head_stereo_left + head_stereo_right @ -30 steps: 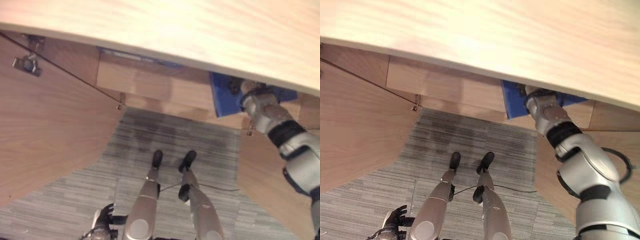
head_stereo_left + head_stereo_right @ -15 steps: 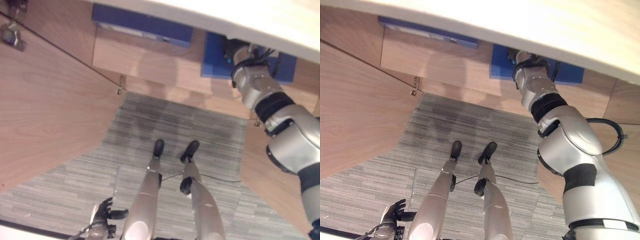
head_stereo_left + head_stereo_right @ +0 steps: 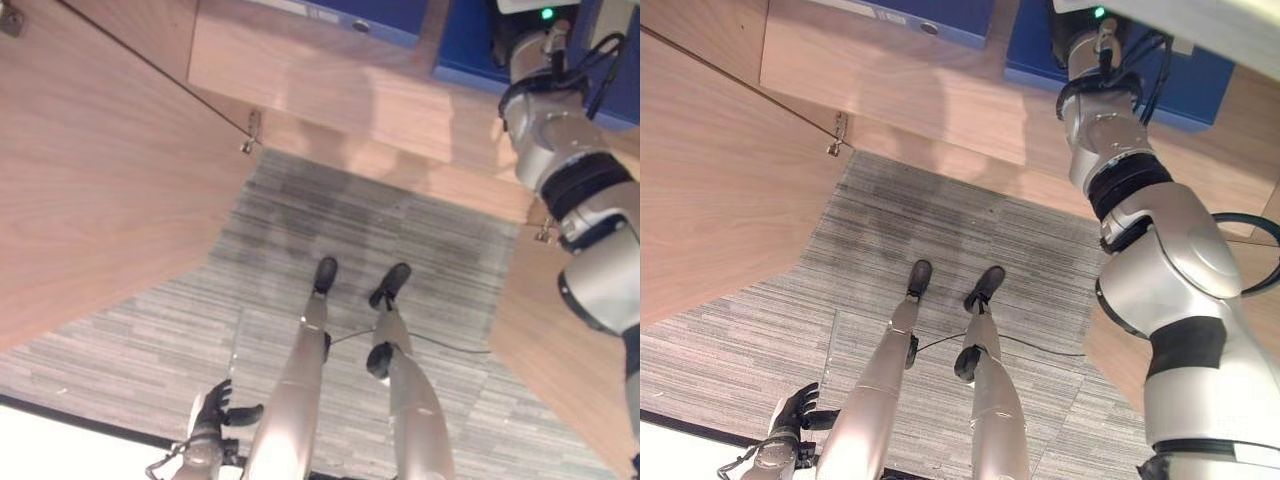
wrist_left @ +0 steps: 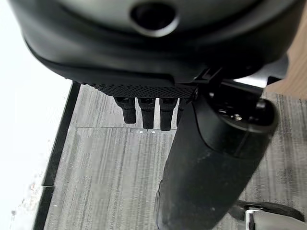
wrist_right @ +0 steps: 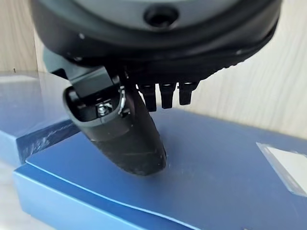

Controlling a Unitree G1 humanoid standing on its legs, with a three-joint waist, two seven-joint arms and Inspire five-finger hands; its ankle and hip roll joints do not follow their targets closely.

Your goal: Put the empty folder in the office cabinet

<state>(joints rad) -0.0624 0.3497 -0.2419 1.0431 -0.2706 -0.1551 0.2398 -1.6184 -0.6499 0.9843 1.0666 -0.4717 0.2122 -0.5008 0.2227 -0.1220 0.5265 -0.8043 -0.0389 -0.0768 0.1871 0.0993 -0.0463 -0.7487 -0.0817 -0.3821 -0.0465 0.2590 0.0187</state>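
right hand, fingers relaxed, thumb resting on folder, upper right, seating it in cabinet; left hand released, lower left.

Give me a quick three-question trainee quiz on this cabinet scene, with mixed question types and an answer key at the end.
1. True or false: the right hand is over a blue folder lying in the cabinet.
2. Multiple choice: the left hand is A) low beside the robot, above the carpet; B) on a cabinet door; C) holding a folder.
3. Fill in: a second blue folder lies to the robot's ____ of the first.

Key: 1 true; 2 A; 3 left.
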